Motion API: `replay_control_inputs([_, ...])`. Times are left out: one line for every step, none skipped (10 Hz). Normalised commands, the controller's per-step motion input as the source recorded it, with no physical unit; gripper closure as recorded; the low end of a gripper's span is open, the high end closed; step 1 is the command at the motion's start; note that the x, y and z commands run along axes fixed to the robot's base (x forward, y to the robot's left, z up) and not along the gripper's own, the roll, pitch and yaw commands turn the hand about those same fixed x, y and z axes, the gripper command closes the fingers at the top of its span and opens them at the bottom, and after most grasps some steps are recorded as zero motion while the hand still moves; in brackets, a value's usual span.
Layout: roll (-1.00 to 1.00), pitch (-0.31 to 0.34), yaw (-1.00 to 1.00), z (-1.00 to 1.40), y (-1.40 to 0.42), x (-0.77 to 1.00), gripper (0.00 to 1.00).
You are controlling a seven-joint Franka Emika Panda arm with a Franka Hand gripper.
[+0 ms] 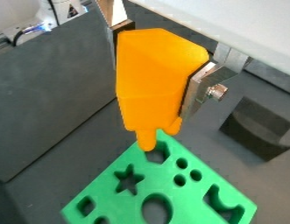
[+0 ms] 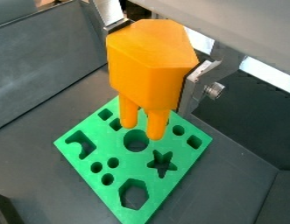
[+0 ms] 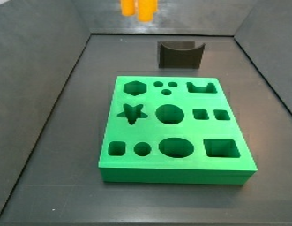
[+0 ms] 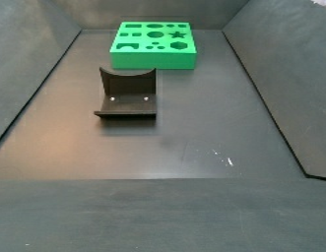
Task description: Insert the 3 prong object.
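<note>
The 3 prong object [image 1: 153, 79] is an orange blocky piece with cylindrical prongs pointing down. My gripper [image 1: 159, 83] is shut on it, with a silver finger [image 1: 196, 92] on each side. In both wrist views it hangs above the green board [image 1: 194, 206], apart from it. A wrist view shows the gripper [image 2: 155, 68], the object [image 2: 147, 61] and its prongs over the board's [image 2: 100, 144] round holes. In a side view only the prong tips [image 3: 138, 9] show at the top edge, high above the board [image 3: 172, 172]. The board [image 4: 155, 54] shows far back in a side view; the gripper is out of that view.
A dark grey curved block [image 3: 180, 55] stands behind the board, and shows in a side view [image 4: 126, 96] and a wrist view [image 1: 258, 127]. Sloped grey walls [image 3: 48, 97] ring the dark floor [image 4: 165, 197].
</note>
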Motion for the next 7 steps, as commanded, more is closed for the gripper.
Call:
replay_control_inputs([0.07, -0.004, 0.04, -1.00, 0.65, 0.72, 1.00])
replay_control_inputs([0.08, 0.000, 0.03, -1.00, 0.65, 0.68, 1.00])
replay_control_inputs([0.07, 0.000, 0.01, -1.00, 0.63, 0.67, 1.00])
replay_control_inputs([0.07, 0.000, 0.00, -1.00, 0.62, 0.69, 1.00])
replay_control_inputs([0.10, 0.000, 0.00, -1.00, 0.51, 0.58, 1.00])
replay_control_inputs([0.12, -0.010, 0.00, -0.95, 0.27, 0.44, 1.00])
replay_control_inputs([0.15, -0.110, -0.05, -0.85, 0.02, 0.11, 1.00])
